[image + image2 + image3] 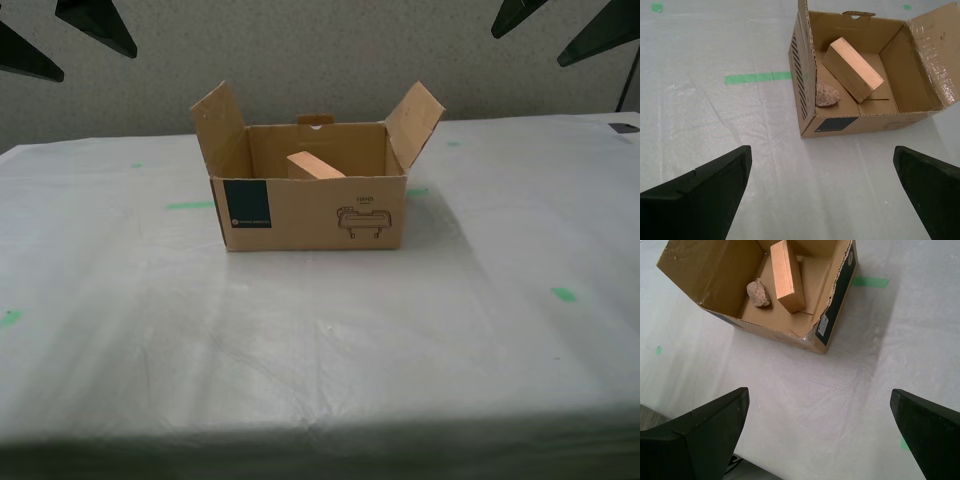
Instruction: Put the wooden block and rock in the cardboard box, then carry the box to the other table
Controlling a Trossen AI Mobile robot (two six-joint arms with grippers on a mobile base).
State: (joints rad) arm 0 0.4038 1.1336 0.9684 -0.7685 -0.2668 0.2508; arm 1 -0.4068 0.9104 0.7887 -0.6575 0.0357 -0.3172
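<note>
The cardboard box stands open, flaps up, on the other table, which is draped in a white sheet. Inside it the wooden block leans tilted on the box floor; the wrist views show the block with the rock lying close beside it. The exterior view hides the rock behind the front wall. My second gripper and my first gripper both hang open above the sheet, short of the box, holding nothing.
Green tape marks dot the sheet around the box. Dark fingers show at the exterior view's top corners. The table's front edge runs along that view's bottom, and a grey wall stands behind.
</note>
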